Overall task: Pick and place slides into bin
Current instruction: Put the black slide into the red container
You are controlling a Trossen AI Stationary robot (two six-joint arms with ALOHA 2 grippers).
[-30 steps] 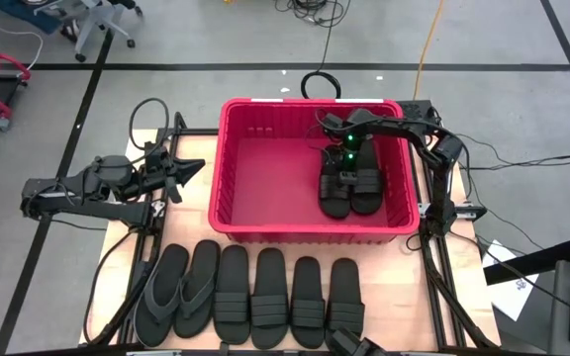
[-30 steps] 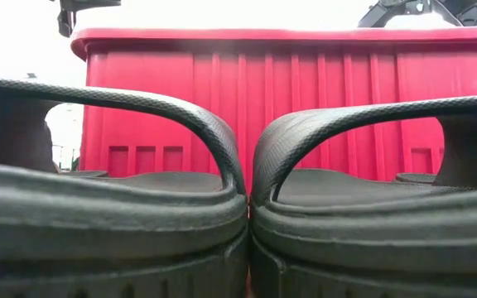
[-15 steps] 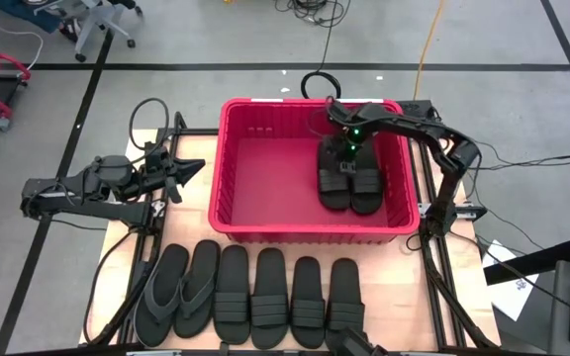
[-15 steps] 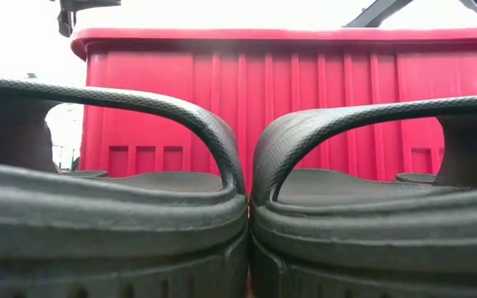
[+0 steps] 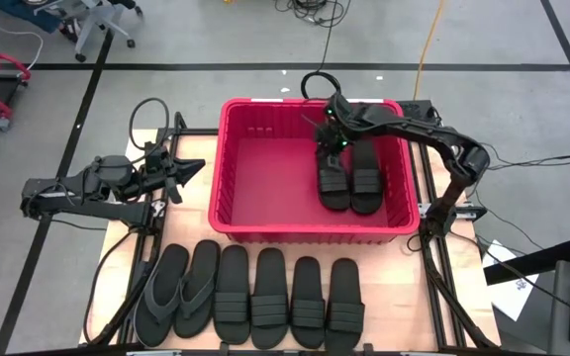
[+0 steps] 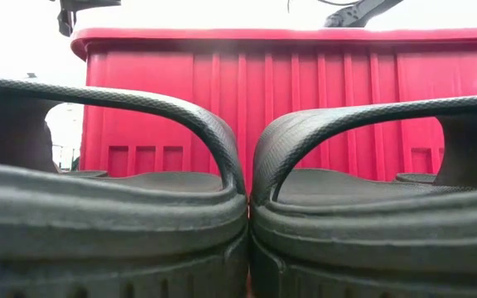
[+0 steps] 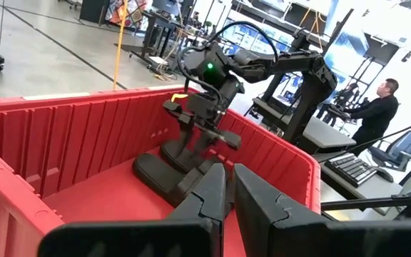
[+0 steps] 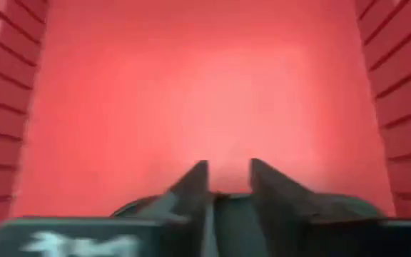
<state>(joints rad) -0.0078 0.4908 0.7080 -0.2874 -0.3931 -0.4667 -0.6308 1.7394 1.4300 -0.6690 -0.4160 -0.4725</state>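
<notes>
Slides point(image 5: 250, 295) rowed before bin point(image 5: 265, 229); right end effector point(image 5: 331, 136) empty, parted, above binned pair point(image 5: 349, 178).

Both arms matte black, chunky jointed links, loose black cables along them. Left gripper point(image 5: 192, 166): two flat, tapered black fingers point(image 7: 209, 193) with stepped notched edges. Right gripper point(image 5: 331, 141): same black wedge fingers point(image 8: 193, 187), green LED lit on the wrist, cable loop arcing above it, upper centre of frame.
</notes>
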